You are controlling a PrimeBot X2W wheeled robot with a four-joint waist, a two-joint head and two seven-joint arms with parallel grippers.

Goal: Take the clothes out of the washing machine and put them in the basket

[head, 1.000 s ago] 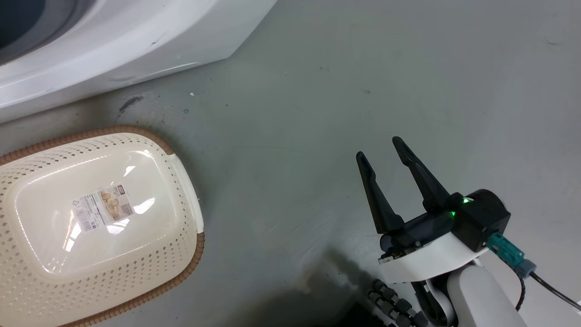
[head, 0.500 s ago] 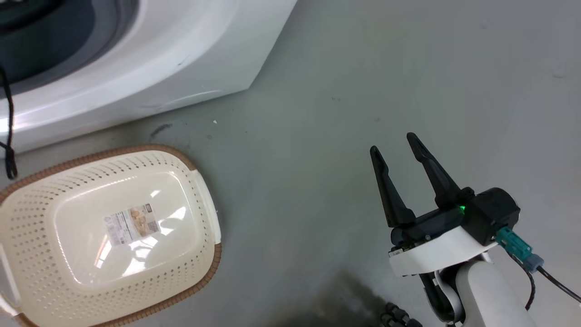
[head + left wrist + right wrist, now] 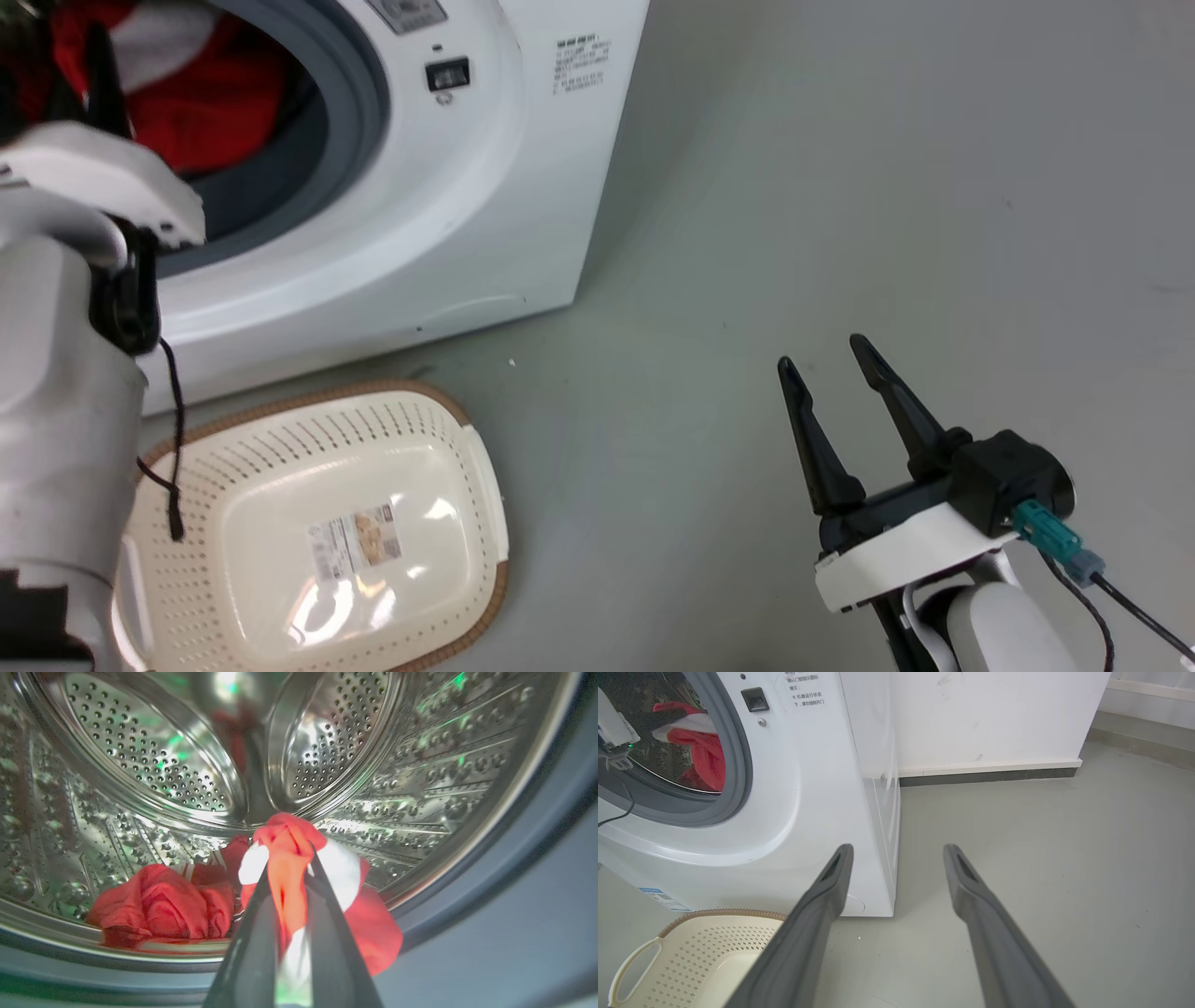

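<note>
Upward has swung the head camera since a second ago, bringing in the left gripper, clenched on red clothes inside the washing machine; the right gripper hangs released beside the machine, the basket just before it.

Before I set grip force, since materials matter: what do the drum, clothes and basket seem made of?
Drum: probably polished steel, mirror-bright and perforated. Clothes: soft red fabric, crumpled into folds. Basket: likely cream plastic, glossy bottom, perforated walls.
</note>
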